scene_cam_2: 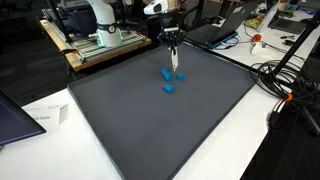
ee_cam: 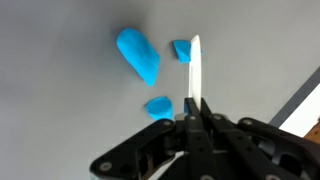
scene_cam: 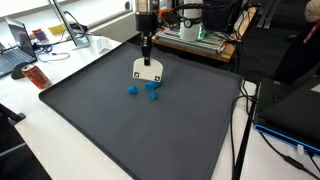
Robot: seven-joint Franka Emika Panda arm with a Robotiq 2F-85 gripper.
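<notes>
My gripper (scene_cam: 146,52) hangs over the far part of a dark grey mat (scene_cam: 120,130), shut on the top edge of a thin white card (scene_cam: 148,69) with two dark dots. In the wrist view the white card (ee_cam: 195,68) shows edge-on, rising from the closed gripper (ee_cam: 194,108). Three blue pieces lie on the mat just by the card's lower end: a long one (ee_cam: 137,54), a small one (ee_cam: 181,49) touching or close to the card, and another (ee_cam: 158,105) near the jaws. In an exterior view the blue pieces (scene_cam_2: 168,80) sit under the gripper (scene_cam_2: 172,42).
The mat lies on a white table (scene_cam: 40,140). A laptop (scene_cam: 20,45) and a red drink can (scene_cam: 35,75) stand beside the mat. A rack of equipment (scene_cam: 195,30) stands behind it. Cables (scene_cam_2: 285,85) trail past one mat edge, with a dark monitor (scene_cam: 295,110) nearby.
</notes>
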